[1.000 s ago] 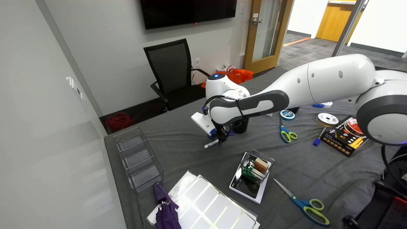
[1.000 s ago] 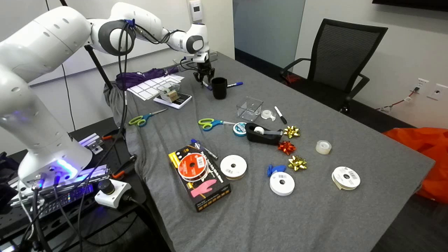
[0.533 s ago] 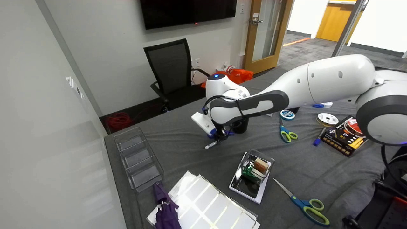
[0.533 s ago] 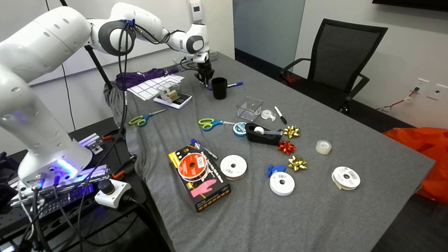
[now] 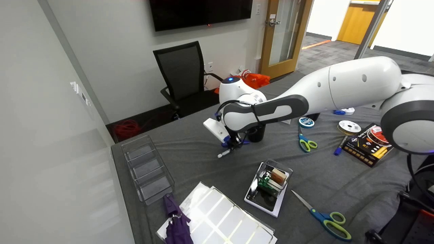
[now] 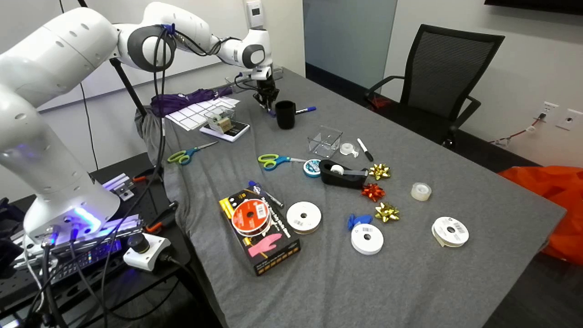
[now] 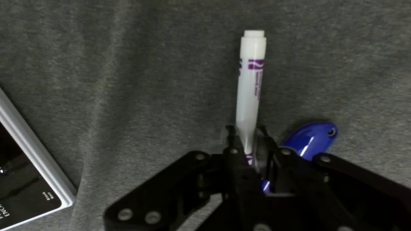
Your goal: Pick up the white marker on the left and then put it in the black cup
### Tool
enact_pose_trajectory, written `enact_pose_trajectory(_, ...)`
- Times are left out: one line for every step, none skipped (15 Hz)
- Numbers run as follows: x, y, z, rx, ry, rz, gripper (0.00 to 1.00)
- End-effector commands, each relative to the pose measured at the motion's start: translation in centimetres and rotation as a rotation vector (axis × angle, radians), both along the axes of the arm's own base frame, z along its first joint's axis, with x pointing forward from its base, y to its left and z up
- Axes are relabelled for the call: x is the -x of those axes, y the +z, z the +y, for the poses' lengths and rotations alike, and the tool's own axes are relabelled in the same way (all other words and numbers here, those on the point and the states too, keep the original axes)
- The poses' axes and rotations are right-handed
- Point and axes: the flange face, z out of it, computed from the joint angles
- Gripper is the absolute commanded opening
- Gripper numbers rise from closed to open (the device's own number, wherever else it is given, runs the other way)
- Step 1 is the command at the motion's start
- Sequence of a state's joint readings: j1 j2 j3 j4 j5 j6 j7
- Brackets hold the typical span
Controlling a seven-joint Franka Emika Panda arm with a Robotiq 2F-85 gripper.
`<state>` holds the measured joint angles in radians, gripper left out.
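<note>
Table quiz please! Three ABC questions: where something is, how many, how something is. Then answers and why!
1. Where's the white marker with purple print? A in a box; B on a chair; C in the gripper.
2. How many gold bows? A one; B two; C four.
3. How is the black cup? A upright; B on its side; C in midair.

1 C: the wrist view shows fingers on both sides.
2 B: an exterior view shows two, a red bow between.
3 A: there, its sides stand straight up.

The marker [image 7: 249,89] sits between the jaws of the end effector [image 7: 246,133], apparently near the cup [image 6: 285,115].
</note>
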<state>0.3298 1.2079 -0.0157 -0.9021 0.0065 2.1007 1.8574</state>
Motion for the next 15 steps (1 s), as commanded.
enact_pose_trajectory(-0.1, 3.8, 0.5, -0.043, 0.029, -0.018, 0.04)
enact_pose_trajectory(-0.2, 5.3, 0.6, -0.062, 0.036, -0.028, 0.04)
enact_pose_trajectory(-0.3, 6.4, 0.7, -0.076, 0.043, -0.037, 0.04)
enact_pose_trajectory(-0.4, 7.9, 0.7, -0.097, 0.055, -0.05, 0.04)
enact_pose_trajectory(-0.5, 9.1, 0.6, -0.117, 0.065, -0.062, 0.04)
enact_pose_trajectory(-0.7, 10.5, 0.3, -0.147, 0.077, -0.08, 0.04)
enact_pose_trajectory(-0.7, 11.7, -0.1, -0.174, 0.09, -0.09, 0.04)
enact_pose_trajectory(-0.8, 12.9, -1.0, -0.212, 0.104, -0.106, 0.04)
enact_pose_trajectory(-0.8, 13.8, -1.9, -0.249, 0.107, -0.122, 0.04)
enact_pose_trajectory(-0.7, 14.6, -3.2, -0.293, 0.108, -0.128, 0.04)
enact_pose_trajectory(-0.5, 15.1, -4.3, -0.331, 0.11, -0.134, 0.04)
enact_pose_trajectory(-0.3, 15.6, -5.5, -0.371, 0.116, -0.134, 0.04)
enact_pose_trajectory(0.1, 16.0, -6.6, -0.4, 0.125, -0.133, 0.04)
enact_pose_trajectory(0.4, 16.2, -7.8, -0.439, 0.128, -0.13, 0.04)
enact_pose_trajectory(1.0, 16.3, -8.9, -0.47, 0.135, -0.119, 0.04)
